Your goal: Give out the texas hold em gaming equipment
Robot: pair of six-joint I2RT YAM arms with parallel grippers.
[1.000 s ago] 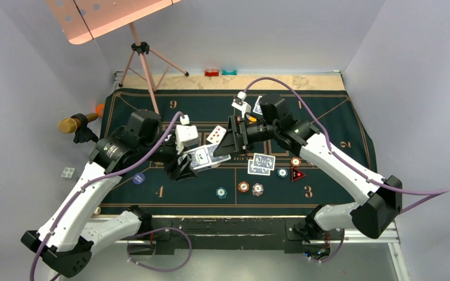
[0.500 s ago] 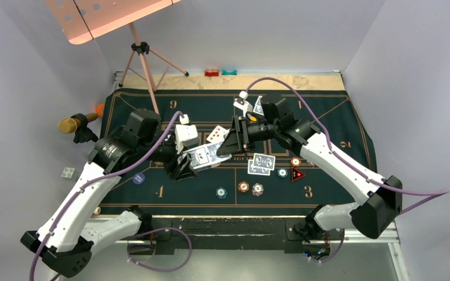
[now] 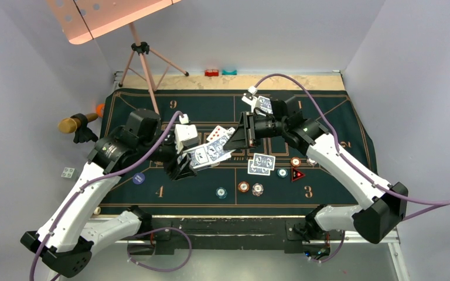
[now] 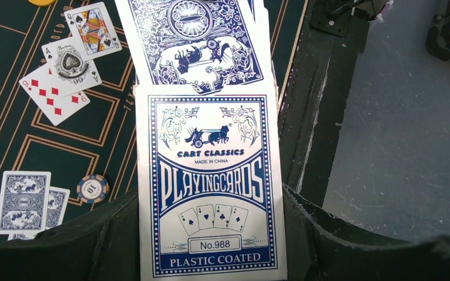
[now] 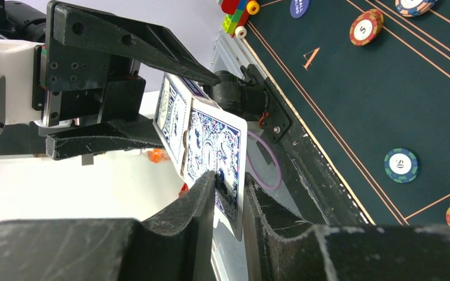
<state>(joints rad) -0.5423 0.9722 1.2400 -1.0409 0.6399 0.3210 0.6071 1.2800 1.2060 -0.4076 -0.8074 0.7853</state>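
My left gripper [image 3: 186, 162] [image 4: 211, 234] is shut on a blue-and-white playing card box [image 4: 211, 193] held above the green mat. Several blue-backed cards stick out of the box's open end, and my right gripper [image 3: 233, 142] [image 5: 229, 182] is shut on their far edge. Three face-up cards [image 4: 64, 64] lie on the mat, with two face-down cards [image 3: 262, 163] to their right. Striped chips [image 3: 244, 187] and a red triangle marker [image 3: 297, 174] lie near the front. A blue disc [image 3: 139, 178] lies at the left.
A tripod stand [image 3: 143, 64] stands on the mat's far left corner with a microphone [image 3: 73, 123] beside it. Small red and teal blocks [image 3: 220, 72] sit at the back edge. More face-down cards [image 3: 262, 104] lie behind my right wrist.
My right gripper has closed on the cards sticking out of the box. The left arm and box have stayed still.
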